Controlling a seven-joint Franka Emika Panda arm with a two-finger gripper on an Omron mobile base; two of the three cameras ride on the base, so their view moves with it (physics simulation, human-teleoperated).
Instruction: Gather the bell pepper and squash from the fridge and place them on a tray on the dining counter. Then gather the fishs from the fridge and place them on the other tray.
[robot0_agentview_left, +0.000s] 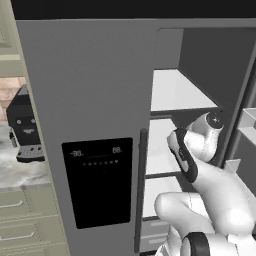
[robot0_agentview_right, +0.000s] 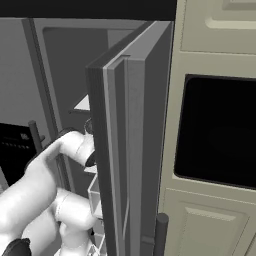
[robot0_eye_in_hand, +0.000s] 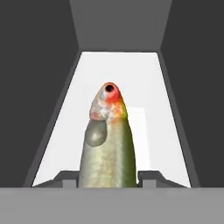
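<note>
The gripper (robot0_eye_in_hand: 108, 180) stood closed on a fish (robot0_eye_in_hand: 108, 144), its 2 finger tips (robot0_eye_in_hand: 149, 177) pressed against the fish's flanks on either side. The fish, olive-silver in body with a reddish-orange head and a dark eye, ran straight ahead of the gripper, head farthest from it. Beyond and beneath the fish lay a white shelf (robot0_eye_in_hand: 148, 87) of the fridge (robot0_agentview_left: 90, 85), flanked by dark grey inner walls. In the base views the arm (robot0_agentview_left: 200, 150) reached into the fridge's open compartment, with the closed door and its black dispenser panel (robot0_agentview_left: 100, 182) to the arm's left and the open door (robot0_agentview_right: 132, 150) to its right.
</note>
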